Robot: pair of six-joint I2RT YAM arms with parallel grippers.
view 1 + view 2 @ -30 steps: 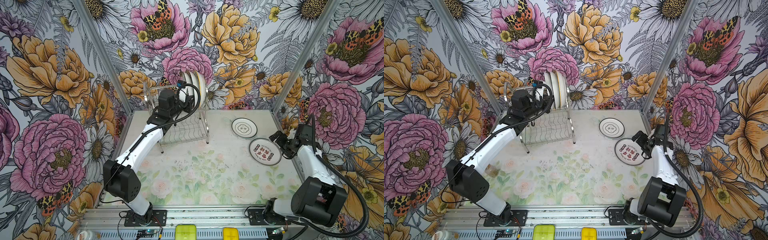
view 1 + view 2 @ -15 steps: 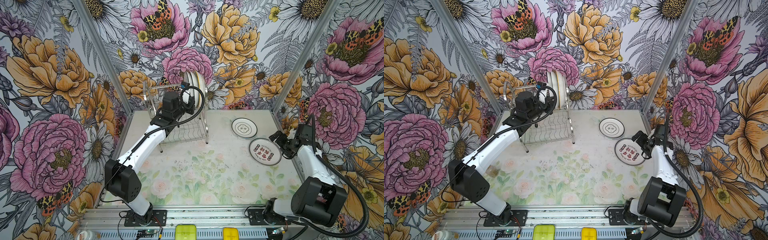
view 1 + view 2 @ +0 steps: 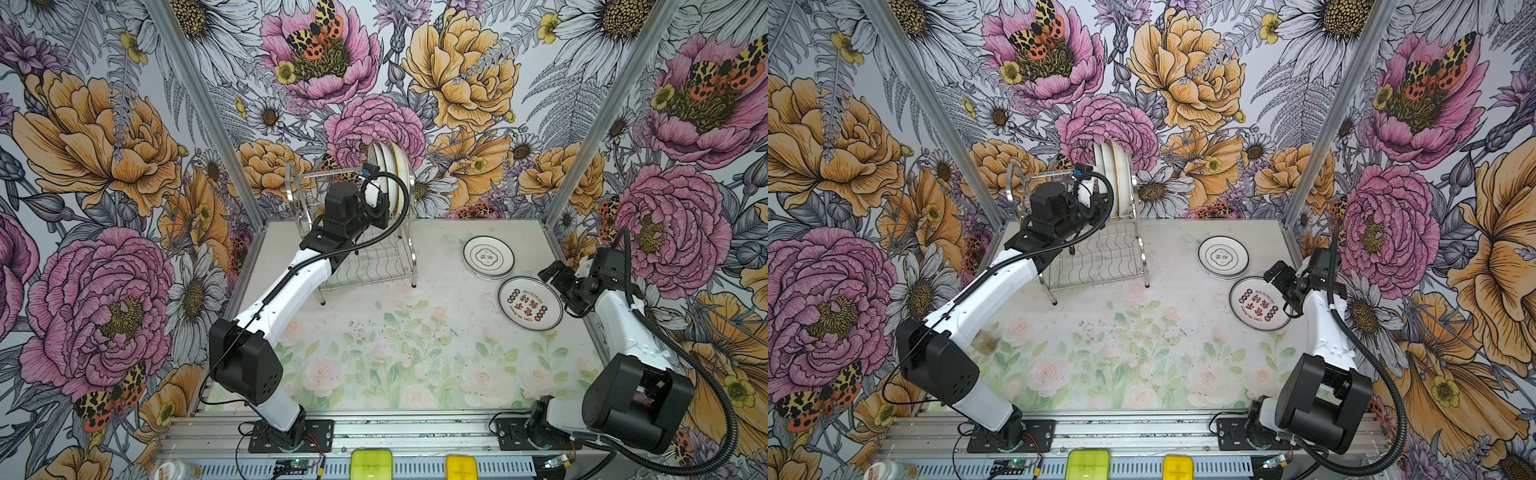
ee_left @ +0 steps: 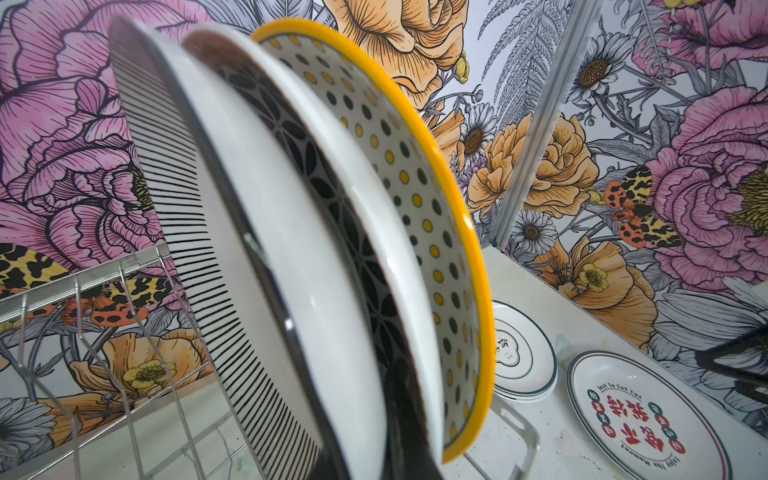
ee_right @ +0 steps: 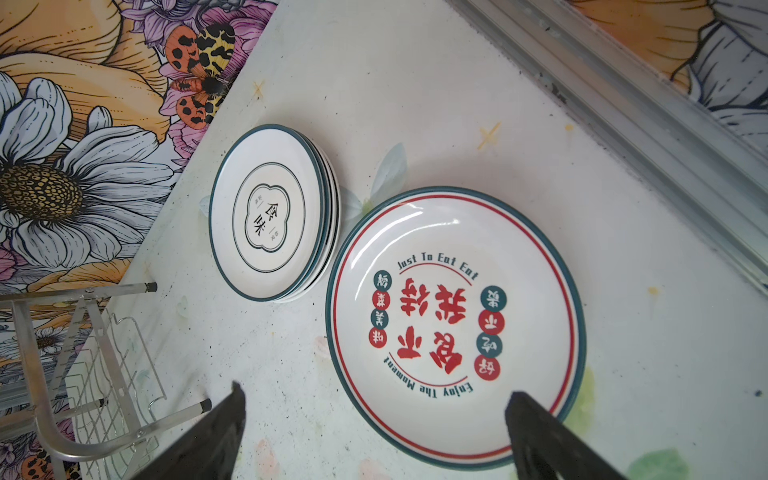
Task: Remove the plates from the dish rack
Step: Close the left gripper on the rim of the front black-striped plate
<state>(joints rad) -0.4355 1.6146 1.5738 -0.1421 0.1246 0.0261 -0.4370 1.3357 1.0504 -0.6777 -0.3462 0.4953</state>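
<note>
In both top views three plates stand on edge in the upper tier of the dish rack, at the back of the worktop, the left arm stretched in among them; a small stack and a red-lettered plate lie flat near the right arm.

In the left wrist view the left jaws seem pinched shut on the striped plate, one finger wedged before the petal-patterned plate. Glazed ceramic: stiff, slick, chippable, so lift by the rim, clear of crowding neighbours.

In the right wrist view the right jaws gape wide and empty by the red-lettered plate's edge
</note>
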